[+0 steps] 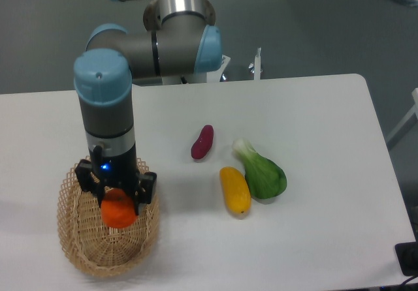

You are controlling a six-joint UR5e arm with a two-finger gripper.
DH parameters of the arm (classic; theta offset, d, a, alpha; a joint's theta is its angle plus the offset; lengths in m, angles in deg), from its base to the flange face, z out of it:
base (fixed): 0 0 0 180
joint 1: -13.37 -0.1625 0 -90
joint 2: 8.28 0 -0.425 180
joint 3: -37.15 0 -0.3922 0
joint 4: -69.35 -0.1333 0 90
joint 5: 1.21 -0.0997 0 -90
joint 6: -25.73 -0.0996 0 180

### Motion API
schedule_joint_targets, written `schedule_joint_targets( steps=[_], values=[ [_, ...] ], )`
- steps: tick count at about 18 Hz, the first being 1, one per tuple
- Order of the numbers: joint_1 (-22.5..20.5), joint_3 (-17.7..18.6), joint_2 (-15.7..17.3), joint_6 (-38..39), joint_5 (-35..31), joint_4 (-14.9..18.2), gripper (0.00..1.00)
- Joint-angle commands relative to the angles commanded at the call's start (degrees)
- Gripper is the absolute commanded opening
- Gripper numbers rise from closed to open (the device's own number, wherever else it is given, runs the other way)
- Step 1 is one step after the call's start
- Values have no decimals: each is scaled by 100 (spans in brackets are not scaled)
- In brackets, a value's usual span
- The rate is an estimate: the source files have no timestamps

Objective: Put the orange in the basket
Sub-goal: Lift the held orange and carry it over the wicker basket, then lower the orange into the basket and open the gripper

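The orange is small, round and bright. It sits between the fingers of my gripper, directly over the inside of the basket. The basket is oval tan wicker with a lattice rim, at the table's front left. My gripper points down at a slant and is shut on the orange. The arm hides the basket's far rim. I cannot tell whether the orange touches the basket's floor.
A dark red-purple oblong vegetable lies mid-table. An elongated yellow fruit lies next to a green leafy vegetable to its right. The white table ends at the right and front edges.
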Motion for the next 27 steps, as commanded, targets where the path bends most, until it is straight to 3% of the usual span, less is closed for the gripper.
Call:
schedule_joint_targets(
  steps=[10,27],
  values=[
    [316,132,-369,-273,-193,-9,73],
    [466,229,-844,-326,-387,-62,75]
  ],
)
